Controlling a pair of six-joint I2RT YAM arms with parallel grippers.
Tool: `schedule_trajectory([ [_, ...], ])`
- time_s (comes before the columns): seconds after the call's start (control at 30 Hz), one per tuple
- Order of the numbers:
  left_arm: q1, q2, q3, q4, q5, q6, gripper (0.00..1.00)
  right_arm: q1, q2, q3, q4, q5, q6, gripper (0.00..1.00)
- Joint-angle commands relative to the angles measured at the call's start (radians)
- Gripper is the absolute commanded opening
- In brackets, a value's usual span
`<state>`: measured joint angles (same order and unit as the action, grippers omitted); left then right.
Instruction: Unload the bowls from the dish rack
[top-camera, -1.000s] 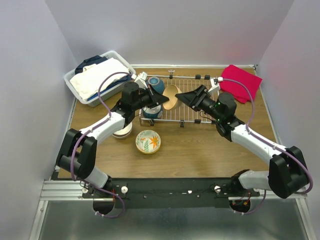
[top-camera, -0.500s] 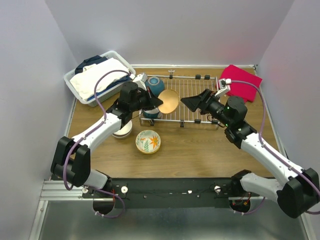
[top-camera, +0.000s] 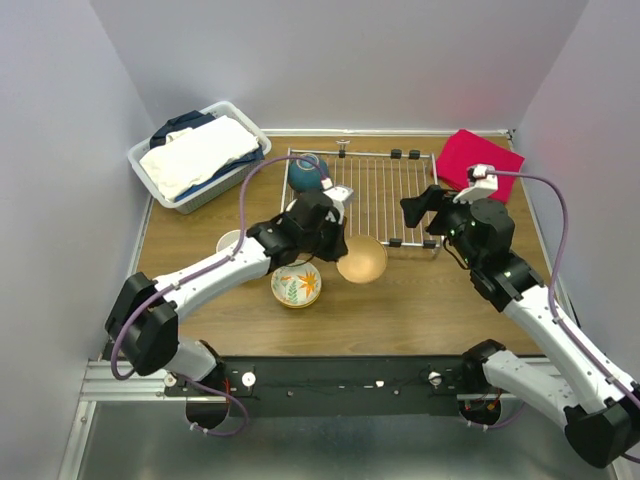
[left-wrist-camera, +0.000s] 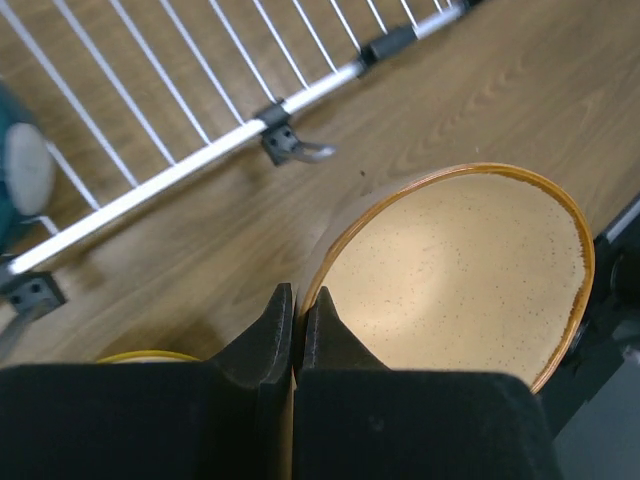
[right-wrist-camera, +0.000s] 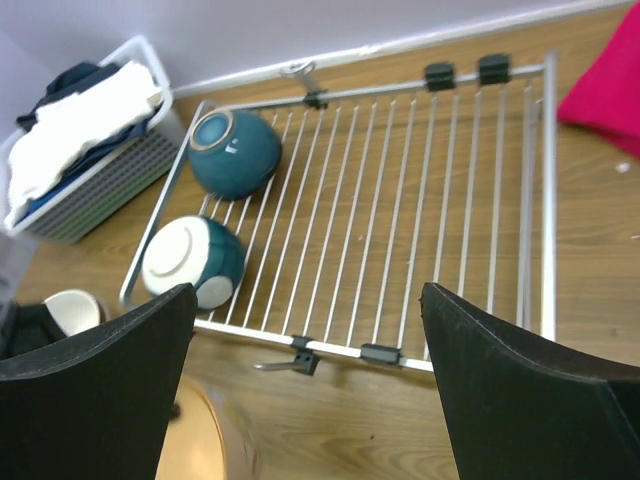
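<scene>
Just in front of the flat silver wire dish rack (top-camera: 395, 190), well above the brown wooden table (top-camera: 420, 300): a smooth round tan bowl (top-camera: 362, 260), thin rim pinched in the left claw (top-camera: 337, 238). Seen only from the left wrist: tiny speckles inside it. Seen only from the right wrist: both shiny teal bowls (right-wrist-camera: 230, 150) lying on the thin bars, right claw (right-wrist-camera: 305, 300) spread wide, holding nothing. From above, just one teal bowl, plus a flowery bowl (top-camera: 296, 283) on the table.

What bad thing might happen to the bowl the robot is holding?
The left gripper pinches the tan bowl only by its thin rim, so it might slip and drop. The flowery bowl sits close by, so setting the tan one down could knock the two together.
</scene>
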<state>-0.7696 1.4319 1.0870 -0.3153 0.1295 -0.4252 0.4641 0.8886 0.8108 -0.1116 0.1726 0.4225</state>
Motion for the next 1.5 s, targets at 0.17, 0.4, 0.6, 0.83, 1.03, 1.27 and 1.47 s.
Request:
schedule_trajectory([
  [0.17, -0.226, 0.162, 0.094, 0.015, -0.169, 0.065, 0.00, 0.004, -0.062, 0.007, -0.074, 0.143, -0.074, 1.00],
  [0.4, -0.275, 0.288, 0.120, 0.064, -0.211, 0.068, 0.00, 0.004, -0.074, 0.007, -0.096, 0.146, -0.094, 1.00],
  [0.6, -0.293, 0.329, 0.077, 0.116, -0.248, 0.063, 0.07, 0.004, -0.085, -0.004, -0.100, 0.136, -0.102, 1.00],
  [0.83, -0.300, 0.334, 0.034, 0.143, -0.272, 0.052, 0.29, 0.004, -0.080, -0.010, -0.099, 0.137, -0.117, 1.00],
  [1.03, -0.300, 0.268, 0.031, 0.098, -0.301, 0.049, 0.48, 0.004, -0.074, -0.009, -0.086, 0.131, -0.125, 1.00],
  [1.27, -0.295, 0.130, 0.100, -0.025, -0.407, 0.112, 0.76, 0.004, -0.083, -0.016, -0.051, 0.087, -0.157, 1.00],
  [1.47, -0.237, 0.082, 0.206, -0.162, -0.522, 0.204, 0.95, 0.004, -0.085, -0.025, -0.043, 0.090, -0.125, 1.00],
])
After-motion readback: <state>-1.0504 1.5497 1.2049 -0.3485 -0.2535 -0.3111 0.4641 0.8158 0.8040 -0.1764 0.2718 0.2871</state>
